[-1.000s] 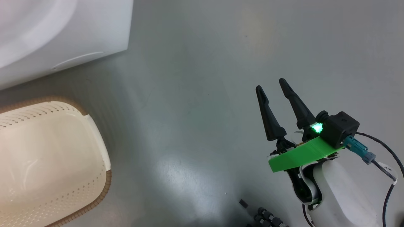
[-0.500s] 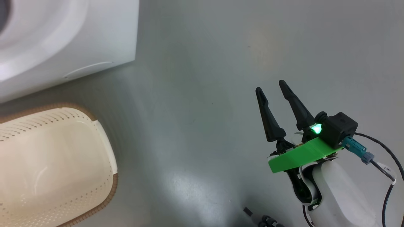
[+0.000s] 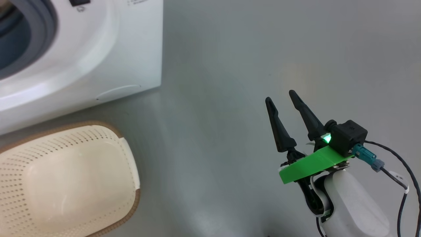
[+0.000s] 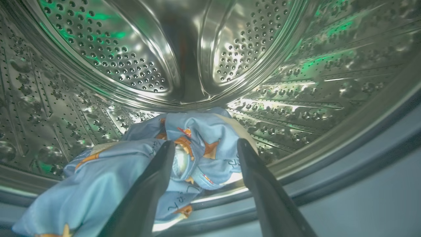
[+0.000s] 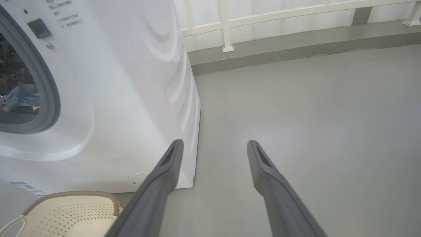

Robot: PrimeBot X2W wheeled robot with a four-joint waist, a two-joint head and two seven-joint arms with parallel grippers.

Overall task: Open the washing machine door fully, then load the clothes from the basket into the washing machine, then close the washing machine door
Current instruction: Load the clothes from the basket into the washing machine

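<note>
**Left gripper (image 4: 205, 142) open in the drum (image 4: 131, 49), load let go**

Washing machine (image 3: 125, 49), upper left of the head view, stands open-mouthed. Basket (image 3: 75, 184), lower left, looks empty. Clothes (image 4: 210, 131), crumpled light blue with orange print, lie low centre of the left wrist view. Loading seems done; next: back out, shut the door. Right gripper (image 3: 279, 95) hovers spread, lower right.

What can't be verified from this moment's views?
Basket: cropped by head view's left and bottom edges; leftovers unknowable.
Washing machine: drum opening cropped by head view's edges.
Machine's printed text, right wrist view: too small.
Clothes, left wrist view: partly hidden by left end effector.
</note>
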